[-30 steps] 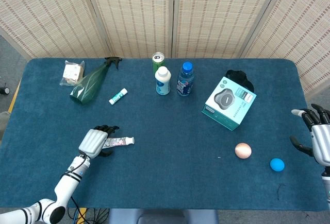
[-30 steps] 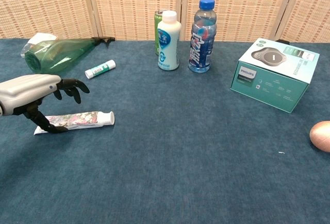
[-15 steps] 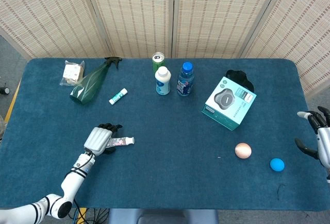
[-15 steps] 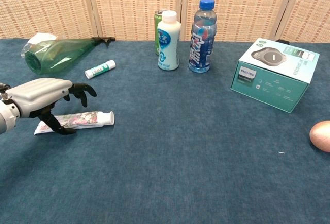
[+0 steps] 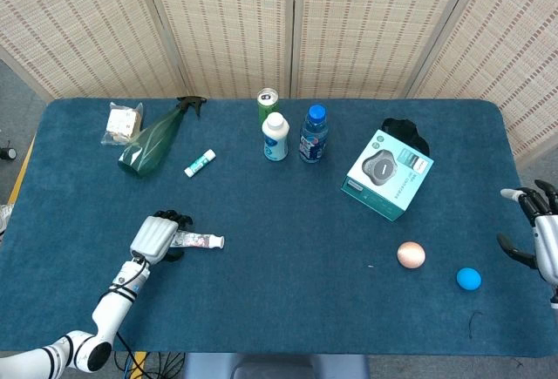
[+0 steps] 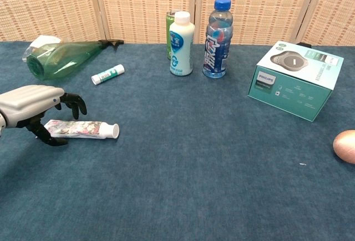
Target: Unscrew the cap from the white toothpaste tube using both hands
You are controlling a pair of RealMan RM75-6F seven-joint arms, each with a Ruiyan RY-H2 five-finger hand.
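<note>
The white toothpaste tube (image 5: 199,240) (image 6: 80,128) lies flat on the blue cloth at the front left. Its white cap (image 5: 220,242) (image 6: 114,131) points right. My left hand (image 5: 154,237) (image 6: 30,111) arches over the tube's tail end. The dark fingers (image 6: 76,103) curl down behind the tube, and the thumb sits against its near side. The grip does not look closed, and the tube rests on the table. My right hand (image 5: 542,233) hovers at the far right edge in the head view only, fingers spread and holding nothing.
At the back stand a white bottle (image 5: 275,136), a blue-capped water bottle (image 5: 314,134) and a green can (image 5: 267,100). A green spray bottle (image 5: 153,139) and a small tube (image 5: 200,163) lie back left. On the right are a teal box (image 5: 388,173), an egg (image 5: 411,254) and a blue ball (image 5: 468,278).
My left hand has pulled back to the left along the tube. The tube has turned slightly, its tail pushed away and its cap swung nearer. The right hand has barely moved.
</note>
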